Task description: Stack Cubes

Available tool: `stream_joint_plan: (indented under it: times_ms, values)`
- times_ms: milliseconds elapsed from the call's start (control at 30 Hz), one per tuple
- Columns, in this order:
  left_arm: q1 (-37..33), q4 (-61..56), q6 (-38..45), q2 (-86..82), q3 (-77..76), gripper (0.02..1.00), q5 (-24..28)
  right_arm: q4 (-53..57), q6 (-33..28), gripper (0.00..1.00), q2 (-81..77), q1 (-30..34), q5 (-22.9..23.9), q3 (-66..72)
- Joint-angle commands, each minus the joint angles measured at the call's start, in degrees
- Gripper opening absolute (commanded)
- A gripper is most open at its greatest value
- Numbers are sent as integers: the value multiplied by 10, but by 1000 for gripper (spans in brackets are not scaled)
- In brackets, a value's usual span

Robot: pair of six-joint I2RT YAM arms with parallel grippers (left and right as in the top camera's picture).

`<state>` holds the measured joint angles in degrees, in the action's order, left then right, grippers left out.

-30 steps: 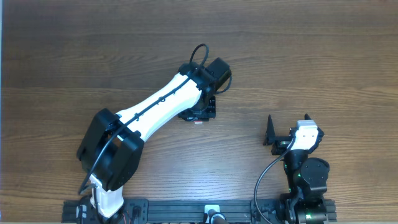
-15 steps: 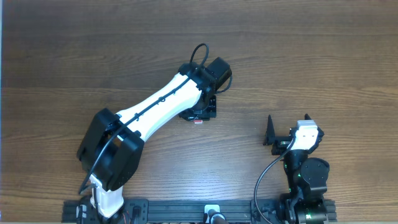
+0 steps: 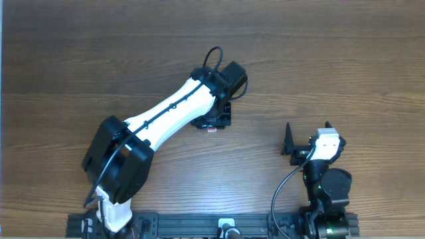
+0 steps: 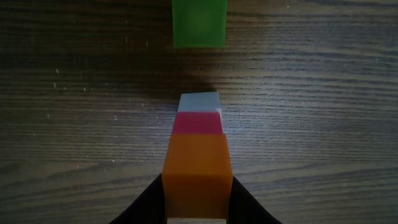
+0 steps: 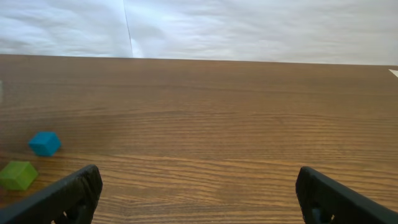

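— Near the middle of the brown wood-grain counter (image 3: 332, 53), what did the left claw (image 4: 198, 182) have?
— It was opening to let go of a plain orange cube (image 4: 198, 158), with one dark finger at each side. Just beyond it, touching in line, sat a pink cube (image 4: 198, 122) and then a white cube (image 4: 199, 101), shrinking like a column seen from above.
— And the loose ones?
— A green cube (image 4: 199, 23) lay apart from that column, flat on the wood. The right wrist camera also caught a blue cube (image 5: 45, 143) near the green one, not touching it.
— The right claw (image 5: 198, 180)?
— Released, its fingers spread wide, raised over the wood near its own base and well apart from the cubes.
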<state>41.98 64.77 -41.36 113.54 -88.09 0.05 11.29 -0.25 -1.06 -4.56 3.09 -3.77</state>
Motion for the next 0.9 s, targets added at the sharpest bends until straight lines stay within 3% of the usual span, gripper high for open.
stream_joint_plan:
  times_ms: [33, 100, 167, 233, 267, 300, 533, 800, 900]
  values:
    - [-1, 2, 7, 4, -7, 327, 5, 1, -2, 991, 3, -4, -5, 3]
    - [-1, 2, 7, 4, -7, 404, 5, 1, -2, 993, 3, -4, -5, 3]
    - [-1, 2, 7, 4, -7, 617, 5, 1, -2, 993, 3, -3, -5, 3]
    - [-1, -2, 7, 3, -7, 770, 5, 1, -2, 993, 3, -3, -5, 3]
    - [-3, -10, 13, 1, -8, 934, 5, 1, -2, 993, 3, -3, -5, 3]
    - [-4, -14, 16, -3, -8, 985, 5, 1, -2, 991, 3, -3, -5, 3]
    - [-48, -22, 34, -69, -8, 998, -16, 1, -2, 991, 3, -3, -5, 3]
    - [-143, -32, 89, -165, -8, 1000, -163, 1, -2, 991, 3, -3, -5, 3]
    - [-191, -33, 112, -192, -8, 1000, -186, 1, -2, 991, 3, -3, -5, 3]
